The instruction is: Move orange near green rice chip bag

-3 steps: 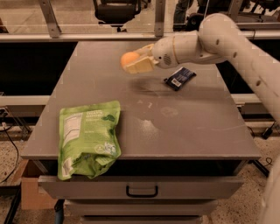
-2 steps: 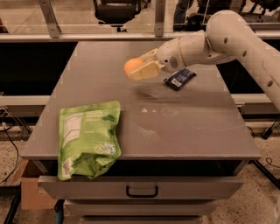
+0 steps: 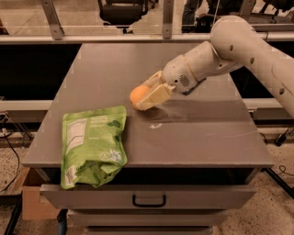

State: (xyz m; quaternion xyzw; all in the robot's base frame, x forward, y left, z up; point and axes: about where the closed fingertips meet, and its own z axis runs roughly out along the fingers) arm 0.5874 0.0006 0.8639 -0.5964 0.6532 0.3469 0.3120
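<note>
The orange [image 3: 137, 94] is a small round orange fruit between the cream fingers of my gripper [image 3: 146, 96], just above the grey table near its middle. The gripper is opening around it and reaches in from the right on the white arm [image 3: 229, 50]. The green rice chip bag [image 3: 93, 143] lies flat at the table's front left corner, overhanging the front edge. The orange is a short way up and to the right of the bag's top right corner, not touching it.
The grey table [image 3: 197, 133] has a drawer with a handle [image 3: 149, 201] below its front edge. A dark packet is mostly hidden behind the arm. A railing and an office chair [image 3: 121, 9] stand behind the table. A cardboard box [image 3: 27, 202] sits on the floor at left.
The gripper has carried the orange from the far middle of the table down and toward the front, closer to the green bag. The bag has not moved.
</note>
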